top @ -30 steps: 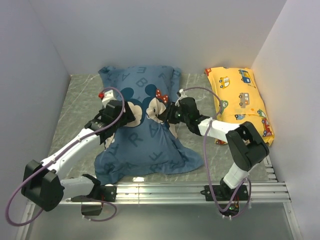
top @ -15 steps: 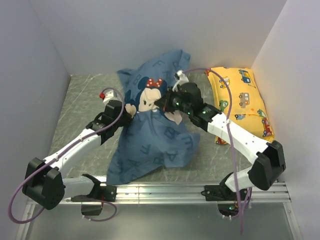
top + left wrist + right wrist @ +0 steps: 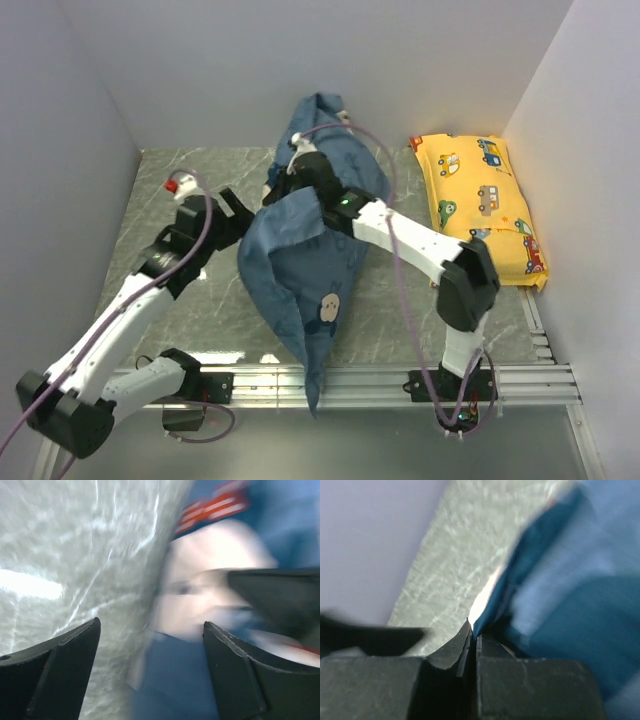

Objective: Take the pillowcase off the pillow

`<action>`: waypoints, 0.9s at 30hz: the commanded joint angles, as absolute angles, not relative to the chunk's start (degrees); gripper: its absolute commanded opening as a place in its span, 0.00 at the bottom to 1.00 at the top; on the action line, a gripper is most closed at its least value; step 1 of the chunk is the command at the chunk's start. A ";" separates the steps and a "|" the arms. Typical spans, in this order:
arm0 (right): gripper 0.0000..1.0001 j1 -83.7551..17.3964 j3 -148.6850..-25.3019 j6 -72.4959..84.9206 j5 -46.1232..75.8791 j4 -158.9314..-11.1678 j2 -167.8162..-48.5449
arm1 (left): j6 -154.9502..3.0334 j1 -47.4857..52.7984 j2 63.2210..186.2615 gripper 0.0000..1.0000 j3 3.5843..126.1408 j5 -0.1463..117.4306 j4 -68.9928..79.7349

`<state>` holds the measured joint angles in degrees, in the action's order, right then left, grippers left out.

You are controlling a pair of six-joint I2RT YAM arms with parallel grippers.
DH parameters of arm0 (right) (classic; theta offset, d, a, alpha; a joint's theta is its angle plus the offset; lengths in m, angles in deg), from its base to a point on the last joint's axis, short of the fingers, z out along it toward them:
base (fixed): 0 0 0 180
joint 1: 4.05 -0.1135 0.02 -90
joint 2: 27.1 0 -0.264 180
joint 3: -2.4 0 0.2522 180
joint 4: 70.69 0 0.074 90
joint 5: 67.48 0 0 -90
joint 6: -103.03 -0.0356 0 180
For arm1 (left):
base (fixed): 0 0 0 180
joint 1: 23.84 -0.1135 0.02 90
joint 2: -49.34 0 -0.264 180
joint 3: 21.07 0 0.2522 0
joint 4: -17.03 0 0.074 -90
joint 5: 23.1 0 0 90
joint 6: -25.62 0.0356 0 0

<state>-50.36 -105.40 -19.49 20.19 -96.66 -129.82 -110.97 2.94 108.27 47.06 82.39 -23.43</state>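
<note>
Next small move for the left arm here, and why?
Probably advance the left gripper a little and shut it on the fabric ahead of it. Its jaws stand open, holding nothing, while the right gripper pinches the pillowcase and holds it raised in a long drape. No white pillow shows, so it likely sits inside and needs anchoring.

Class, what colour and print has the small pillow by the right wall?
Yellow, printed with cartoon cars: the small pillow shows best in the top external view.

the pillowcase (image 3: pixel 290 262) is soft matt cloth, the table (image 3: pixel 390 300) smooth, glossy, marble-patterned.
</note>
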 commanded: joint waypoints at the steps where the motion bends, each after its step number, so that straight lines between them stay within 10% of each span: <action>1: 0.00 -51.60 -104.35 -23.87 18.31 -84.64 -135.02 | -111.05 3.23 101.82 0.90 54.74 87.36 -27.82; 9: 0.02 -51.25 -107.59 -24.42 16.63 -83.83 -140.30 | -108.42 3.23 95.13 0.97 57.21 87.57 -31.36; 15: 0.58 -50.99 -112.51 -21.61 16.71 -86.73 -137.94 | -109.82 3.32 93.81 0.97 49.13 82.11 -29.35; 27: 0.72 -42.66 -110.34 -15.72 26.64 -94.30 -129.85 | -108.24 3.40 95.04 0.97 42.35 87.64 -29.78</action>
